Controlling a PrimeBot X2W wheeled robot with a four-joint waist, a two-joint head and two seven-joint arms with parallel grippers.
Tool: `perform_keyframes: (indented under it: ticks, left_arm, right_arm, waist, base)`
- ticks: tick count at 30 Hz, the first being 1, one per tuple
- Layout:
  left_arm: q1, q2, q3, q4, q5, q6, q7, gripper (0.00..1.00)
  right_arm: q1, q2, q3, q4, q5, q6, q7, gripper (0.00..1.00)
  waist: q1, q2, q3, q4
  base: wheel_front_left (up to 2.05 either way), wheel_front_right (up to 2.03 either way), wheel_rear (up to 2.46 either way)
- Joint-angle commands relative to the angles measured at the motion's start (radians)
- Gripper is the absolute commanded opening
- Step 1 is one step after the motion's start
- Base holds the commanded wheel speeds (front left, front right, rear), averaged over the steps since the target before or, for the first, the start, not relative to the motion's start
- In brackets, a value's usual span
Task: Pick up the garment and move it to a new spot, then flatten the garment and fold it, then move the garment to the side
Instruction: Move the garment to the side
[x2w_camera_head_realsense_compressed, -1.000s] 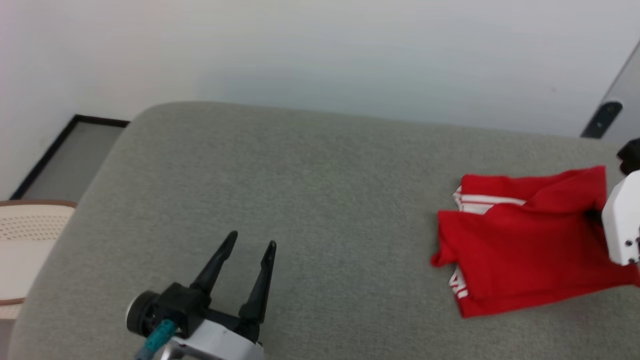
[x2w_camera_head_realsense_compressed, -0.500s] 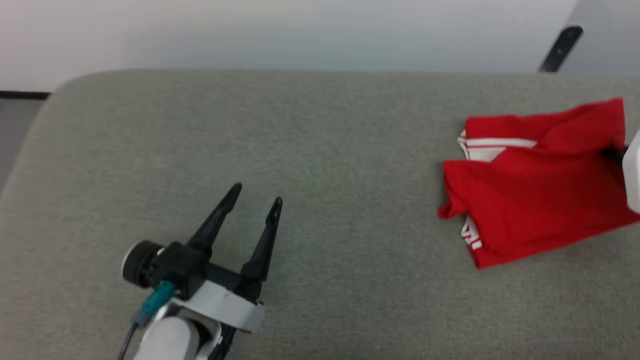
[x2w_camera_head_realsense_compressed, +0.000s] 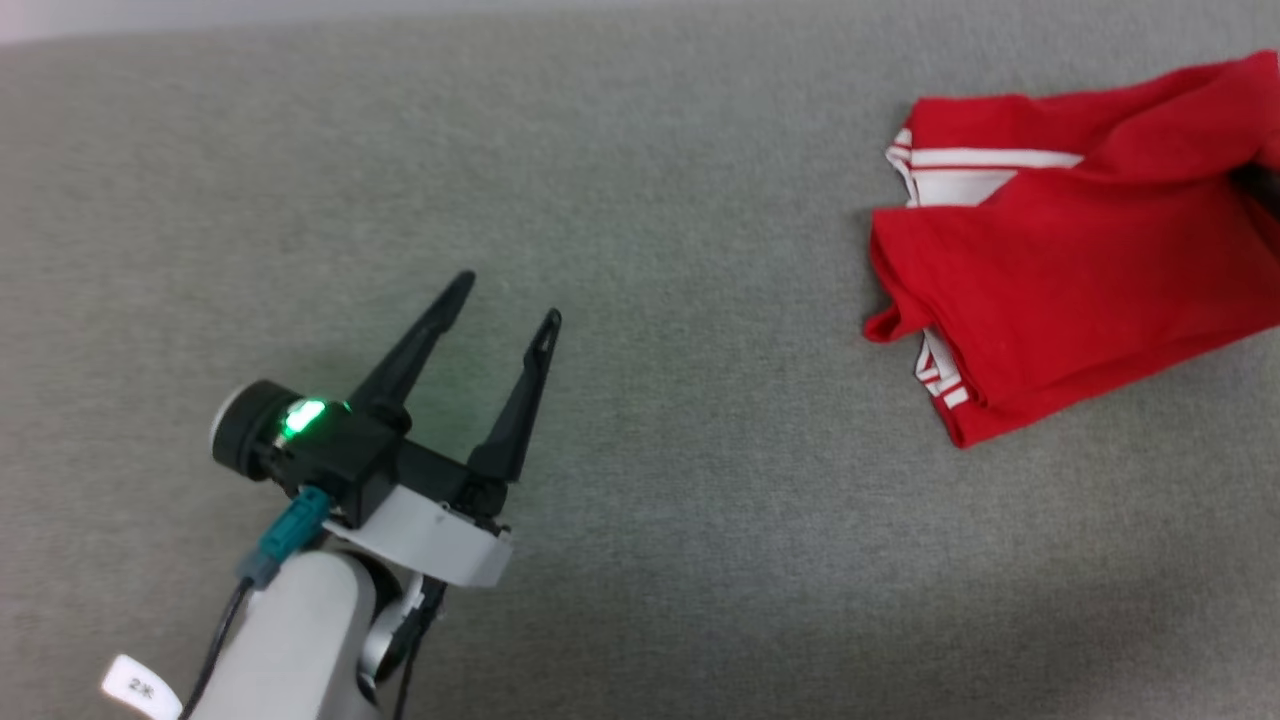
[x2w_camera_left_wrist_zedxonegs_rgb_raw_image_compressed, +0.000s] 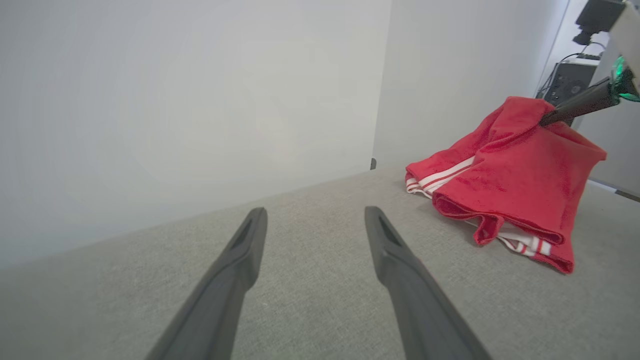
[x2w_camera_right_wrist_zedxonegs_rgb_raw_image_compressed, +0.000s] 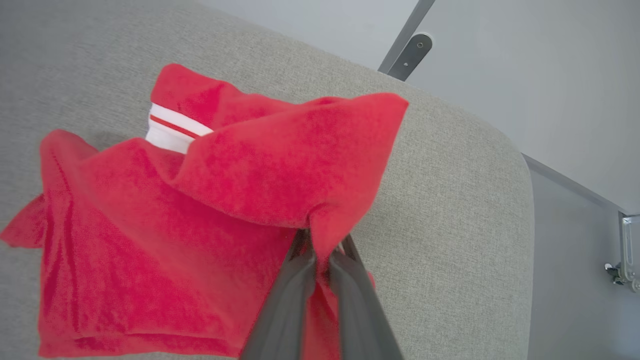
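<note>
The garment (x2w_camera_head_realsense_compressed: 1060, 260), a red jersey with white-red striped trim, lies folded and bunched on the grey padded surface (x2w_camera_head_realsense_compressed: 700, 500) at the right. My right gripper (x2w_camera_right_wrist_zedxonegs_rgb_raw_image_compressed: 322, 240) is shut on a pinched red fold at its right edge, lifting that part a little. In the left wrist view the garment (x2w_camera_left_wrist_zedxonegs_rgb_raw_image_compressed: 520, 175) peaks where the right gripper's dark fingers (x2w_camera_left_wrist_zedxonegs_rgb_raw_image_compressed: 575, 107) hold it. My left gripper (x2w_camera_head_realsense_compressed: 508, 297) stands open over bare surface well to the left of the garment, with nothing between its fingers (x2w_camera_left_wrist_zedxonegs_rgb_raw_image_compressed: 400, 260).
The padded surface ends in a rounded edge (x2w_camera_right_wrist_zedxonegs_rgb_raw_image_compressed: 520, 200) just right of the garment (x2w_camera_right_wrist_zedxonegs_rgb_raw_image_compressed: 200, 200), with grey floor (x2w_camera_right_wrist_zedxonegs_rgb_raw_image_compressed: 575, 260) beyond. A metal bracket (x2w_camera_right_wrist_zedxonegs_rgb_raw_image_compressed: 407, 55) is on the wall behind. Dark equipment (x2w_camera_left_wrist_zedxonegs_rgb_raw_image_compressed: 570, 87) stands at the back right.
The head camera has tilted down, so the wall has slid out of the picture. Both grippers and the garment keep their places relative to each other.
</note>
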Motion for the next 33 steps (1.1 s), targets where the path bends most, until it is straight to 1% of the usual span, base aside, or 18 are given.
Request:
perform_keyframes:
  ticks: [1, 8, 15, 25, 33]
  left_arm:
    - [-0.018, 0.008, -0.002, -0.004, 0.002, -0.001, -0.001, 1.0]
    - [-0.06, 0.044, 0.0, -0.015, 0.004, -0.001, -0.001, 1.0]
    - [-0.076, 0.058, -0.002, -0.021, 0.009, -0.001, -0.001, 1.0]
    - [-0.077, 0.062, -0.006, -0.014, 0.0, -0.001, -0.001, 1.0]
    - [-0.063, 0.064, 0.005, -0.022, 0.006, -0.001, -0.001, 1.0]
  right_arm:
    - [-0.02, -0.003, 0.0, -0.005, 0.007, -0.002, -0.008, 0.0]
    - [-0.062, -0.011, 0.012, -0.036, -0.001, -0.002, -0.025, 0.0]
    - [-0.087, -0.031, 0.041, -0.069, -0.016, -0.002, -0.026, 0.0]
    - [-0.137, -0.118, 0.093, -0.125, -0.032, -0.002, 0.004, 0.0]
    - [-0.166, -0.175, 0.122, -0.157, -0.037, -0.002, 0.019, 0.0]
  waist:
    - [0.0, -0.0001, 0.079, -0.058]
    - [0.0, -0.0001, 0.158, -0.082]
    - [0.0, -0.0001, 0.2, -0.094]
    - [0.0, -0.0001, 0.204, -0.103]
    - [0.0, -0.0001, 0.209, -0.115]
  base:
    - [0.0, 0.0, 0.0]
    - [0.0, 0.0, 0.0]
    - [0.0, 0.0, 0.0]
    - [0.0, 0.0, 0.0]
    - [0.0, 0.0, 0.0]
